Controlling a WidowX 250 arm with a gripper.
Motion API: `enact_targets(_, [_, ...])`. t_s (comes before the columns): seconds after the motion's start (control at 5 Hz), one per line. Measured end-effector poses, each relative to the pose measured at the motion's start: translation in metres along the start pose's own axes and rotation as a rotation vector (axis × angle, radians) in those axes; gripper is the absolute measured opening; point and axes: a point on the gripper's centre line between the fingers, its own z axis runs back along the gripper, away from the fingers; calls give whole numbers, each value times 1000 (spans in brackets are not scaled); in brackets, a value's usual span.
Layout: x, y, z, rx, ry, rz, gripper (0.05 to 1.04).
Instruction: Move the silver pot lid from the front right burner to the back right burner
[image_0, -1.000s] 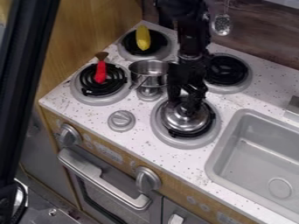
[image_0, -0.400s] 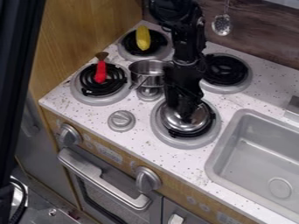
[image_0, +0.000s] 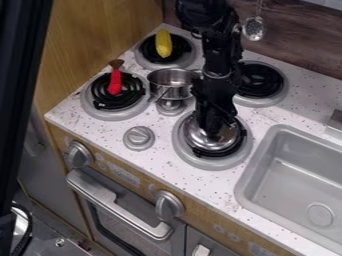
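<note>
The gripper (image_0: 216, 131) is found directly over the domed metal lid (image_0: 202, 142), which is seated on the front right burner (image_0: 207, 164) of the speckled white worktop (image_0: 159, 159). The lid's middle is covered by the gripper; whether its jaws are clenched on the lid or released cannot be told. A steel pot (image_0: 171, 86) is noted near the middle of the four burners, behind a round grey knob (image_0: 139, 138). A red-handled brush (image_0: 115, 83) is laid across the front left burner (image_0: 100, 113), and yellow corn (image_0: 163, 44) is laid on the rear left burner (image_0: 143, 61). The grey sink (image_0: 252, 171) is located to the right.
</note>
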Motion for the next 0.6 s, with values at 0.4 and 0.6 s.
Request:
enact_targets(0.4, [2,-9,1,17,-22,-5,931])
enact_targets(0.6, [3,-10,1,16,-30,-2,1000])
